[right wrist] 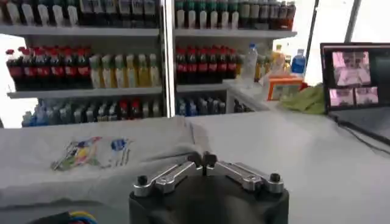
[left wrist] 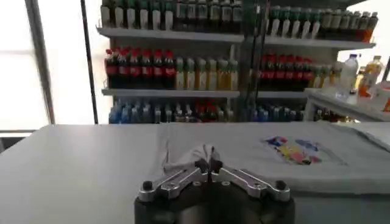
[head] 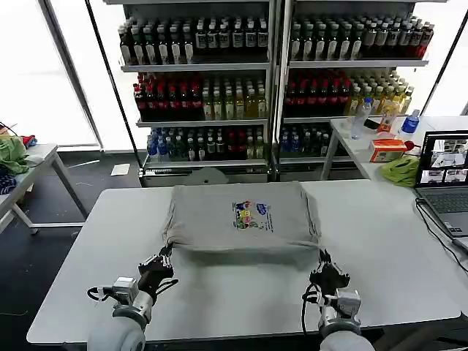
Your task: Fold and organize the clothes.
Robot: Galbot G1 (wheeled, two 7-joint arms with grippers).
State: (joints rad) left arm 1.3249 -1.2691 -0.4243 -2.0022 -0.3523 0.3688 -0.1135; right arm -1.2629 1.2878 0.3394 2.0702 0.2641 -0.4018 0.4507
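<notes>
Head view: one T-shirt point(head: 241, 216), two grippers point(head: 162, 263) point(head: 325, 272) at its corners.

I see hard daylight blowing out the windows point(head: 29, 66) behind the shelves point(head: 205, 66); the table point(head: 380, 241) is evenly lit with soft shadows, and both wrist views go blurry up close

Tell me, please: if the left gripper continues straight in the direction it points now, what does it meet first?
Most likely the grey T-shirt. The left gripper, fingers closed, points at the shirt's bunched near corner, which looks to be right at its tips; exact contact is unclear.
</notes>
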